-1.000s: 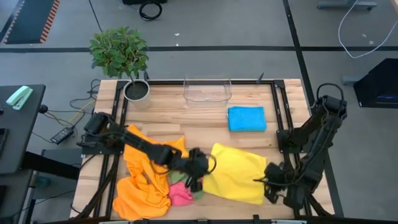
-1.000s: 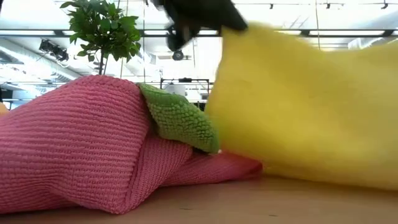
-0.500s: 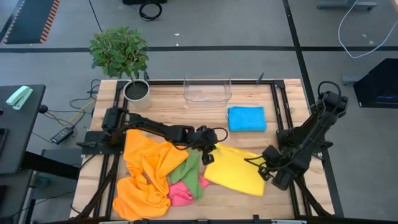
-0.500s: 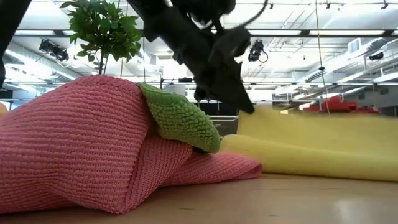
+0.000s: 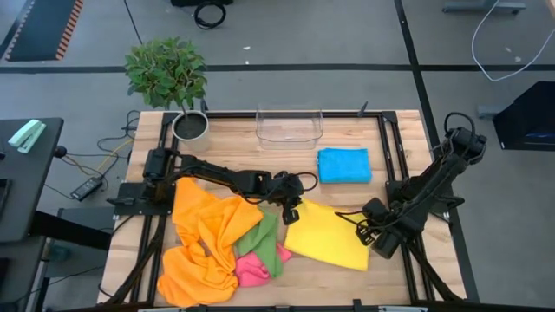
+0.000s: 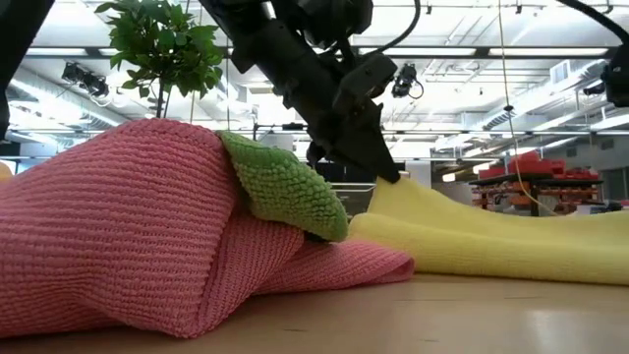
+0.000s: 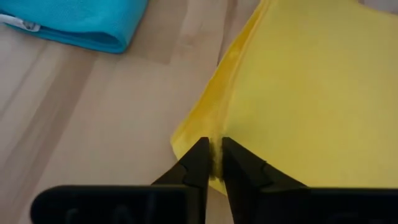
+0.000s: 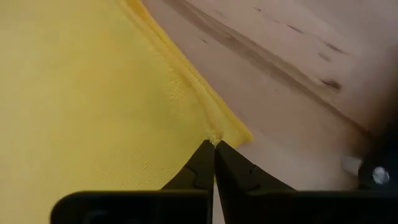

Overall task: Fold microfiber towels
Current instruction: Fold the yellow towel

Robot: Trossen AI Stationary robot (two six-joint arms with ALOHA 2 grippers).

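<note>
Behind the blue towel (image 5: 344,165), a clear bin (image 5: 289,126) holds no cloth.

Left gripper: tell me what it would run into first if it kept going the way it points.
The yellow towel: the left gripper is pinched on its corner, and the cloth spreads straight ahead. The blue towel lies off to the side.

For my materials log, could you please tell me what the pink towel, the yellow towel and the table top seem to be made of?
Pink towel: soft looped or knitted pile, matte, ribbed rows visible. Yellow towel: finer, smooth woven cloth with a stitched hem, probably microfiber. Table top: pale wood planks, grain and knots showing, apparently unvarnished or lightly finished.
</note>
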